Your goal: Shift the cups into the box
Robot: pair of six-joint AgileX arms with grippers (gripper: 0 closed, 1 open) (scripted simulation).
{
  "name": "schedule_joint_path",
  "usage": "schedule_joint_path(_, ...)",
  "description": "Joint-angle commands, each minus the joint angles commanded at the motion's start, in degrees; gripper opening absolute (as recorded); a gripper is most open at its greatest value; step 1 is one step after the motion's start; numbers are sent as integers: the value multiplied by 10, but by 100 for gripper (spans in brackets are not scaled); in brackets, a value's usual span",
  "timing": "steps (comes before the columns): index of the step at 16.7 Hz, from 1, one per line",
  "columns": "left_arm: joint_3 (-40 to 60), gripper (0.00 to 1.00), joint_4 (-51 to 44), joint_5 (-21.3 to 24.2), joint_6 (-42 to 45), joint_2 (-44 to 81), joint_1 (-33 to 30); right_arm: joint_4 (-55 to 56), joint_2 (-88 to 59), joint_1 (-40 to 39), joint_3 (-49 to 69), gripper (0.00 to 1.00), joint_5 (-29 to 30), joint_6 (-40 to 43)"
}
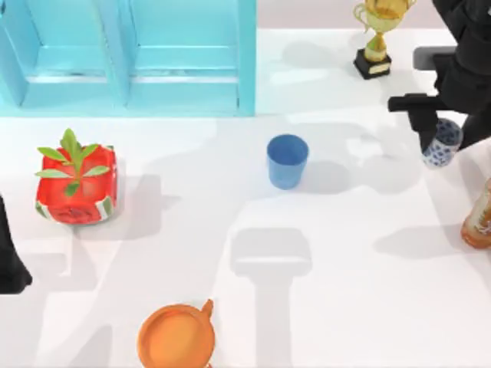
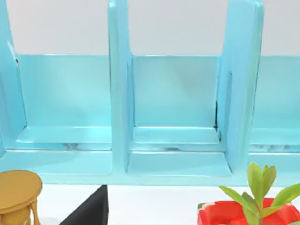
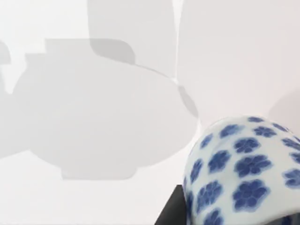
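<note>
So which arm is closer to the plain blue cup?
The right. Its gripper is at the floral cup, right of the blue cup. The left arm sits parked at the table's far left edge.

No text, label, brand, number or sign can be read on anything here.

Two cups: one blue cup (image 1: 287, 160), one floral cup (image 1: 443, 143); one trophy (image 1: 377, 34).

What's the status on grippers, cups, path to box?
Right gripper at floral cup, right side. Left arm parked left edge. Blue cup mid-table. Box back left, path open.
</note>
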State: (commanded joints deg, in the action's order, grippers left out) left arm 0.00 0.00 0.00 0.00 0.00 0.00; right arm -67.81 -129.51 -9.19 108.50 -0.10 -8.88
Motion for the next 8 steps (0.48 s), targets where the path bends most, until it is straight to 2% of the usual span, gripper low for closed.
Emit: schedule_joint_path(8, 0, 100, 0, 0, 0, 0, 0, -124, 22, 98, 101, 0, -1, 95)
